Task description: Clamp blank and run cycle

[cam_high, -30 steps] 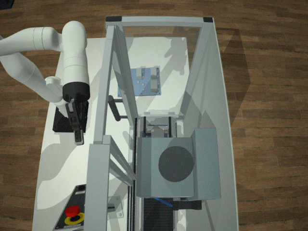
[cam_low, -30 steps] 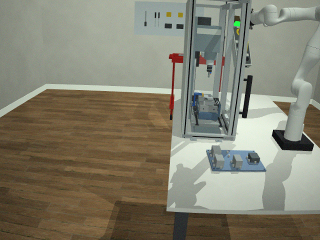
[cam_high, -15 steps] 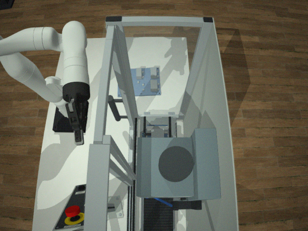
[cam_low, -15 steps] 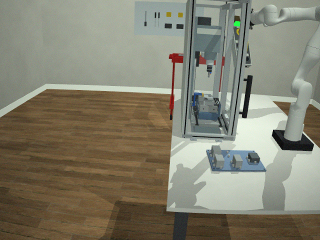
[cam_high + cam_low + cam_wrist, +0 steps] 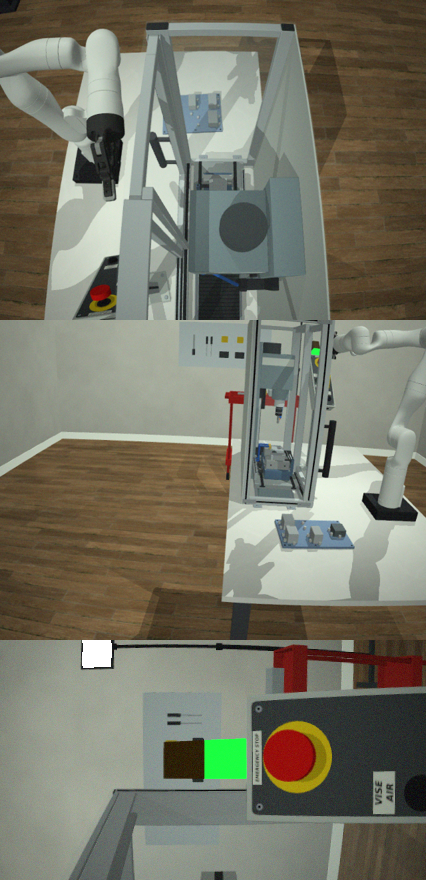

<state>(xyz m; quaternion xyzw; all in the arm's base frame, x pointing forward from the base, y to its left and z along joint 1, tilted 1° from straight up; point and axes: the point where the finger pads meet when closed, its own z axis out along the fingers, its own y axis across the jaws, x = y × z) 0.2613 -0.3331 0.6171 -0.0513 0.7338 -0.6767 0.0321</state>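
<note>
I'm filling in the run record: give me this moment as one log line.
gripper: shut, empty, facing control column | green lamp: lit | VISE AIR knob: at wrist-view edge | plate: three blanks, setting master upright

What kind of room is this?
Probably a machine workshop: a tall guarded machine with a vise inside, a control panel with a red emergency stop, and metal blanks.

You'll see the flat blue plate [image 5: 345, 543] on the white tabletop [image 5: 309, 575], at about 6 o'clock from the tall grey-framed guard [image 5: 248, 423]. Three plain grey metal blanks [image 5: 291, 534] stand upright on it, with the dark setting master [image 5: 337, 529] at its 3 o'clock end. Inside the guard, another grey block [image 5: 275, 459] sits in the blue vise [image 5: 275, 473].
</note>
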